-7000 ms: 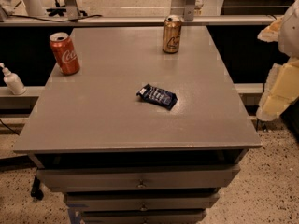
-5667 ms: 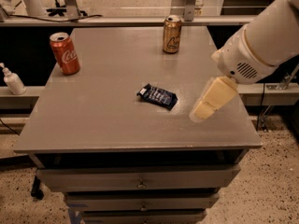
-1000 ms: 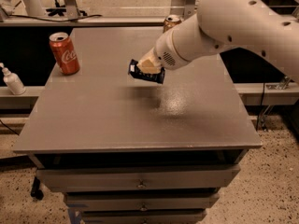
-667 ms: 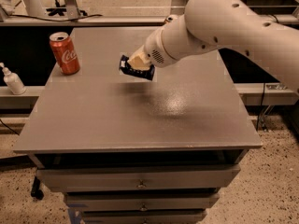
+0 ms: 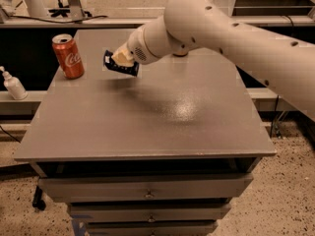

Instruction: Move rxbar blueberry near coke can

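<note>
The coke can [image 5: 68, 56] stands upright near the far left edge of the grey table [image 5: 147, 127]. My gripper [image 5: 121, 60] is shut on the rxbar blueberry [image 5: 118, 66], a dark navy bar, and holds it above the table a short way right of the can. The bar hangs below the pale fingers, partly covered by them. The white arm reaches in from the upper right.
A white pump bottle [image 5: 13, 84] stands on a lower ledge left of the table. The arm covers the far middle of the table. Drawers [image 5: 147, 194] sit under the table's front edge.
The gripper took the bar off the table's middle, lifted it, and has carried it leftward toward the coke can. The gold can at the back is now hidden by the arm.
</note>
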You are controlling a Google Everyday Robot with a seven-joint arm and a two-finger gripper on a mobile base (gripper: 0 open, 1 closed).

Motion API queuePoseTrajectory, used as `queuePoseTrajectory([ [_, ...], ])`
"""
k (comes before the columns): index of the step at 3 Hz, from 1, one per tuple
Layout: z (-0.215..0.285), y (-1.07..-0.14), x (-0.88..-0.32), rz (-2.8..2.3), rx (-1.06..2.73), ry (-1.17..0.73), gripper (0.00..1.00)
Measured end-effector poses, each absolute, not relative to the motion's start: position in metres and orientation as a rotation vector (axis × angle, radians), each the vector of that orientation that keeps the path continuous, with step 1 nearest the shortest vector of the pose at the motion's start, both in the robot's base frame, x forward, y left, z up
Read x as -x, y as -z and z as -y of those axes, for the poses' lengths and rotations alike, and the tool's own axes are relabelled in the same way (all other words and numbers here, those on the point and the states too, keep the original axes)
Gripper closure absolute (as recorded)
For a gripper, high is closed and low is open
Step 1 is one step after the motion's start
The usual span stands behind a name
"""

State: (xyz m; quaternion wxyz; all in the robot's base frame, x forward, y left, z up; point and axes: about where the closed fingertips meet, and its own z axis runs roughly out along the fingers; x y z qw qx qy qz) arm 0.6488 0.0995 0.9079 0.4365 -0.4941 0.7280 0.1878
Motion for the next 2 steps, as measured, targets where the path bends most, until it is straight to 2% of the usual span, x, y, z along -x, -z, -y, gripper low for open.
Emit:
queuePoseTrajectory([
  [2,-0.146,-0.893,-0.668,-1.778,1.241,-0.532,1.00],
])
